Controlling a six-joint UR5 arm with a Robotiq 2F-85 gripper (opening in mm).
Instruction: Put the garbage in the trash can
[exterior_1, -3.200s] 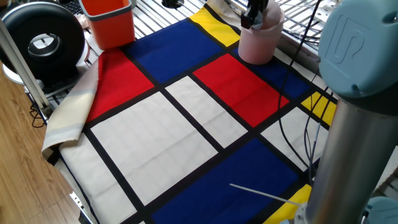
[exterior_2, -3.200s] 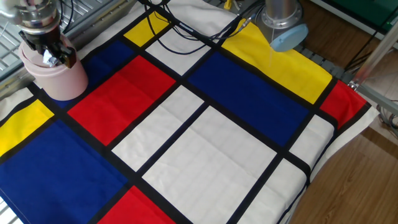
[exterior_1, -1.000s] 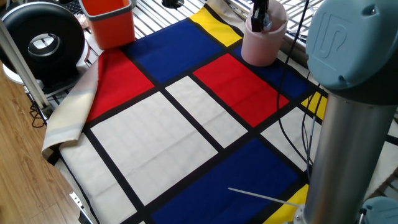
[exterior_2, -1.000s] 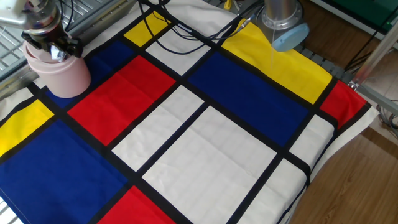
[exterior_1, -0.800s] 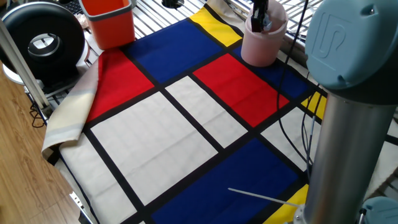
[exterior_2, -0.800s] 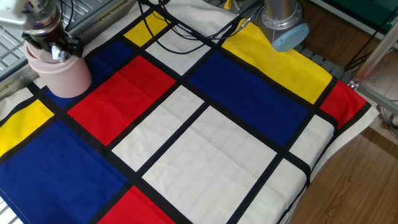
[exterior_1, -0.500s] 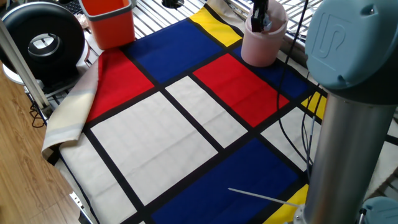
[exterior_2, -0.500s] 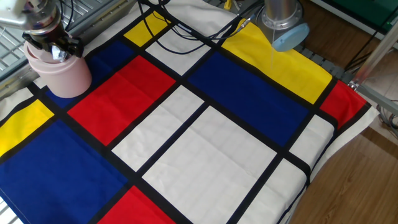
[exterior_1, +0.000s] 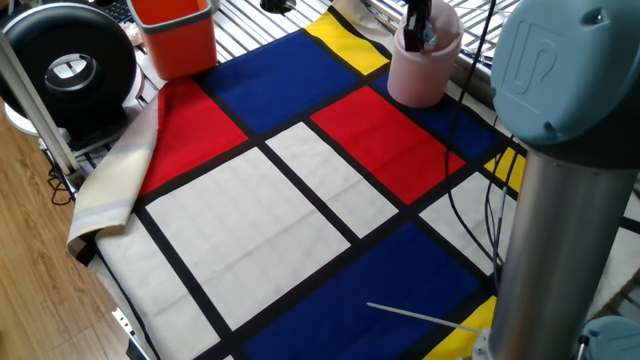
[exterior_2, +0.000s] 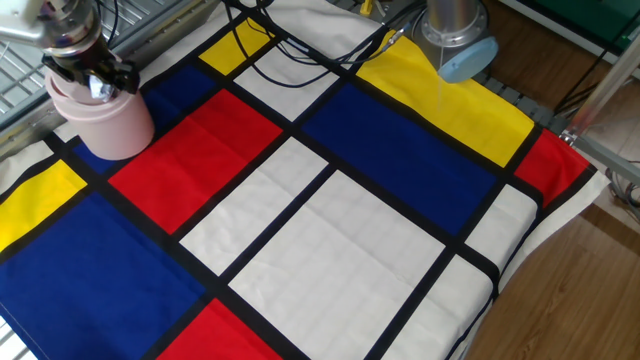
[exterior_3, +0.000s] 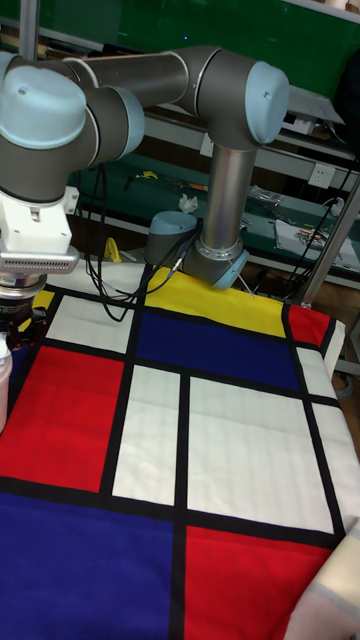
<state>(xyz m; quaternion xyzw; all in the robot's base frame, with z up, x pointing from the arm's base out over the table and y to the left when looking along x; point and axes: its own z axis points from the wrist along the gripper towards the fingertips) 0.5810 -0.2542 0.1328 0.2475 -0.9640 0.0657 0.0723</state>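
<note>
The pale pink trash can (exterior_1: 420, 70) stands at the far corner of the checked cloth, on a blue field beside the red one. My gripper (exterior_1: 417, 33) reaches down into its open top. In the other fixed view the gripper (exterior_2: 95, 83) sits at the trash can's (exterior_2: 108, 125) rim, and a white scrap, the garbage (exterior_2: 101, 91), shows between the black fingers, shut on it. The tall fixed view shows only a sliver of the trash can (exterior_3: 3, 385) at the left edge.
An orange square bin (exterior_1: 176, 35) stands at the cloth's far left corner, with a black round device (exterior_1: 68, 66) beside it. The arm's grey column (exterior_1: 560, 230) fills the right side. Cables (exterior_2: 300, 50) lie across the yellow and white fields near the base.
Over three seconds the gripper rose slightly in the trash can's top and the can shifted a little. In the last half second both slid slightly along the cloth.
</note>
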